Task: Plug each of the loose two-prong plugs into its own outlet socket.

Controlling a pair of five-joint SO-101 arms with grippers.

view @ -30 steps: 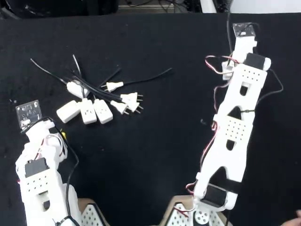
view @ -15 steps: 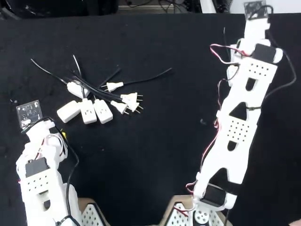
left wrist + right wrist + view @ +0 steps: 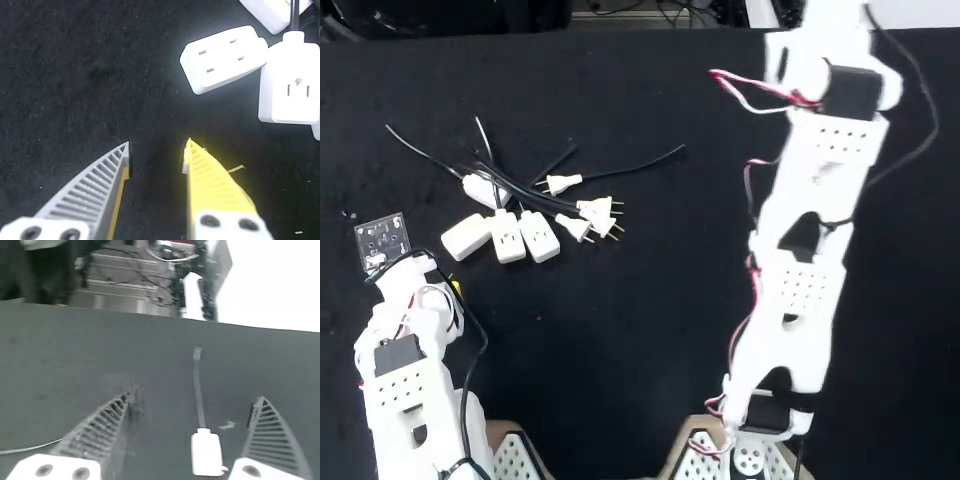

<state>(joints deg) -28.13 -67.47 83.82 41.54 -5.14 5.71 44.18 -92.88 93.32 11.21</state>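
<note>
Left gripper (image 3: 157,149): ribbed jaws spread, boxy white sockets (image 3: 222,58) near — right gripper (image 3: 192,404): spread, white socket (image 3: 206,454) between.

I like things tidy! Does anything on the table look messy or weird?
Yes. The black cords lie in a tangled heap, crossing over the white sockets and plugs. One socket lies slanted beside its two neighbours. Nothing looks broken.
</note>
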